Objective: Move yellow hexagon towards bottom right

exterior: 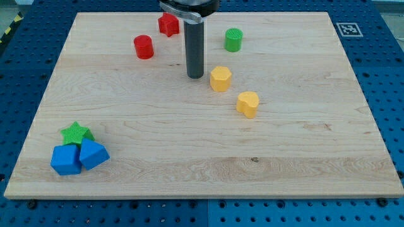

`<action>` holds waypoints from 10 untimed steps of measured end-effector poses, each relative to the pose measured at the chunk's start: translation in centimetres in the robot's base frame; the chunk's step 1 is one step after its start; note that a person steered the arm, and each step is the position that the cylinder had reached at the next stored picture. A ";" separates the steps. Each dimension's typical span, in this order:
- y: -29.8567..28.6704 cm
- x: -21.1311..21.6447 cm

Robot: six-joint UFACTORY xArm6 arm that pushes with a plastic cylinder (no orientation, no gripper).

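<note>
The yellow hexagon [220, 79] lies a little above the board's middle. My tip [195, 76] rests on the board just to the view's left of it, a small gap apart. A second yellow block, heart-like in shape [248, 104], lies below and to the right of the hexagon.
A red cylinder [144, 46] and a red star [168, 24] lie at the upper left of my rod. A green cylinder [233, 40] lies at the upper right. A green star [76, 133] and two blue blocks [65, 160] [93, 154] cluster at the bottom left. The wooden board [303, 164] sits on a blue pegboard.
</note>
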State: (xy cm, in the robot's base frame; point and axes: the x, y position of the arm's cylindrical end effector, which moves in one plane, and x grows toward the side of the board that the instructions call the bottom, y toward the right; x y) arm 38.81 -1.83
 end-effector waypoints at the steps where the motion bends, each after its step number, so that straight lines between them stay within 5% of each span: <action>1: 1.1 0.0; 10: 16.6 8.3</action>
State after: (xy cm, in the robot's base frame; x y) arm 47.12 14.79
